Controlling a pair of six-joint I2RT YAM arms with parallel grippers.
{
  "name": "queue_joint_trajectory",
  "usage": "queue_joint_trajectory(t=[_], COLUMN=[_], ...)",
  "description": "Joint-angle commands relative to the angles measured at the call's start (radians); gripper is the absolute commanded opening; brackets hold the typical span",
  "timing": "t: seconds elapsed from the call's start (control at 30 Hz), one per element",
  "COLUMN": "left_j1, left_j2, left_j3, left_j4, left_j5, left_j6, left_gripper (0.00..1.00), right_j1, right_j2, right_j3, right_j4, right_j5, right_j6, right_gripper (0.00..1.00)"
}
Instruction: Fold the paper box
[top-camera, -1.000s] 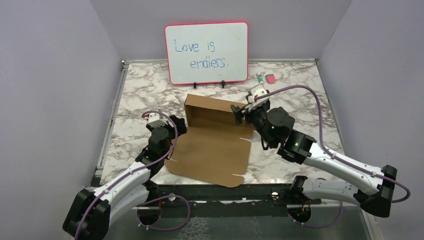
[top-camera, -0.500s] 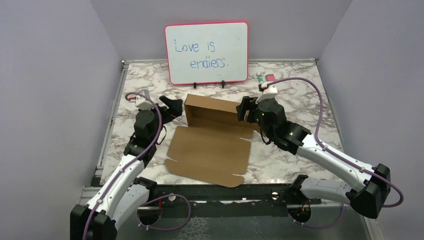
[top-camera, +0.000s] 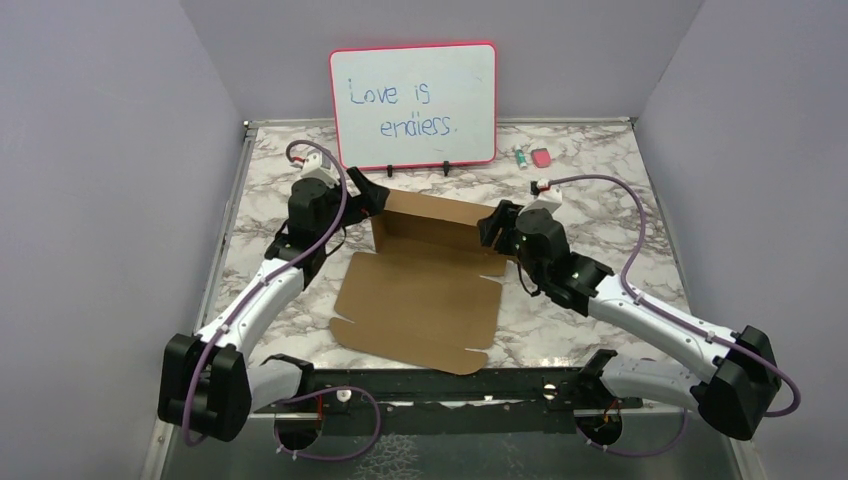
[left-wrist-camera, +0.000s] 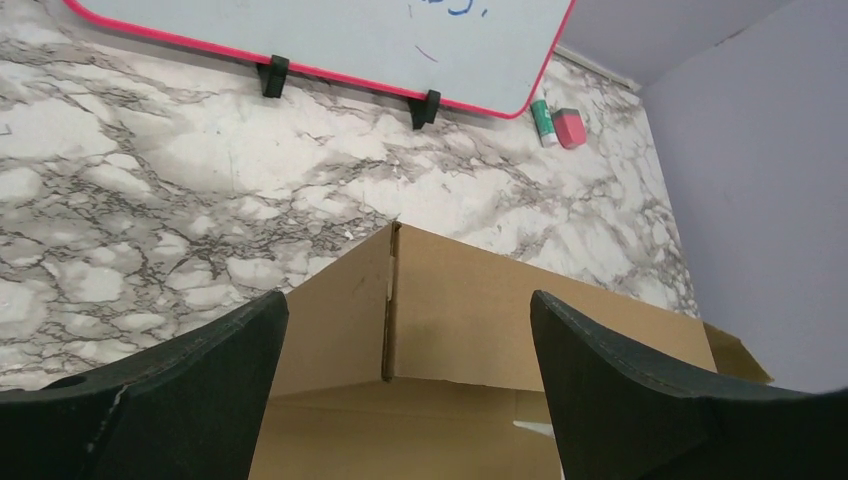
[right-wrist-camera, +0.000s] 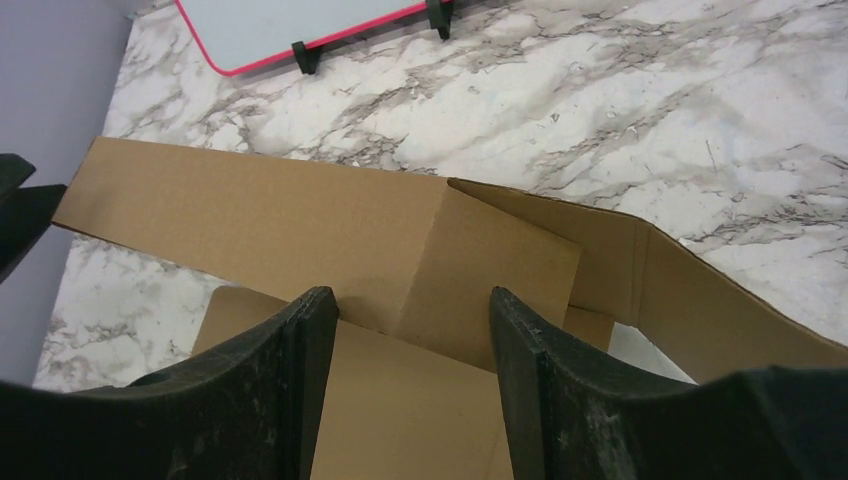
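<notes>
The paper box (top-camera: 420, 295) is plain brown cardboard, with its back wall standing and a flat flapped panel lying toward the front. My left gripper (top-camera: 366, 196) is open and empty above the box's back left corner. In the left wrist view, that corner (left-wrist-camera: 390, 300) shows between my open left gripper (left-wrist-camera: 407, 300). My right gripper (top-camera: 492, 226) is open at the right end of the back wall. In the right wrist view, my right gripper (right-wrist-camera: 405, 300) straddles the folded-in side flap (right-wrist-camera: 490, 270) without closing on it.
A pink-framed whiteboard (top-camera: 413, 105) stands on clips at the back, just behind the box. A pink eraser (top-camera: 541, 157) and a green marker (top-camera: 521, 158) lie at the back right. Grey walls close in the marble table (top-camera: 270, 190) on both sides.
My left arm has swung from the box's near left side up and back to its back left corner. My right gripper has shifted slightly right at the wall's right end. The box has stayed put.
</notes>
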Motion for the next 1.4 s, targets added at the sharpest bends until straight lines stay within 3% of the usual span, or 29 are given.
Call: queue_joint_trajectory(t=[0.0,0.2,0.47,0.63,0.8,1.0,1.23,1.37], left_j1=[0.008,0.008,0.008,0.008,0.008,0.008,0.000,-0.025], left_j2=[0.042,0.057,-0.042,-0.124,-0.175,-0.215,-0.242,-0.242], left_j3=[0.047,0.030,-0.007,-0.020,0.003,0.069,0.161,0.191], left_j4=[0.010,0.005,-0.072,-0.157,-0.286,-0.383,-0.461,-0.475], left_j5=[0.117,0.160,0.121,0.011,-0.131,-0.246,-0.228,-0.138], left_j6=[0.025,0.021,0.037,0.059,0.102,0.167,0.218,0.210], left_gripper=[0.88,0.77,0.65,0.65,0.75,0.82,0.82,0.82], right_j1=[-0.023,-0.070,-0.113,-0.117,-0.129,-0.167,-0.195,-0.220], right_j2=[-0.005,0.025,0.097,0.168,0.202,0.166,0.014,-0.048], right_j3=[-0.036,-0.049,-0.018,0.011,0.022,0.030,0.018,-0.012], right_j4=[0.136,0.213,0.333,0.398,0.411,0.359,0.246,0.214], right_j5=[-0.040,-0.162,-0.368,-0.475,-0.477,-0.467,-0.333,-0.284], right_j6=[0.057,0.096,0.115,0.146,0.108,-0.014,-0.237,-0.358], right_gripper=[0.61,0.59,0.55,0.52,0.53,0.61,0.71,0.76])
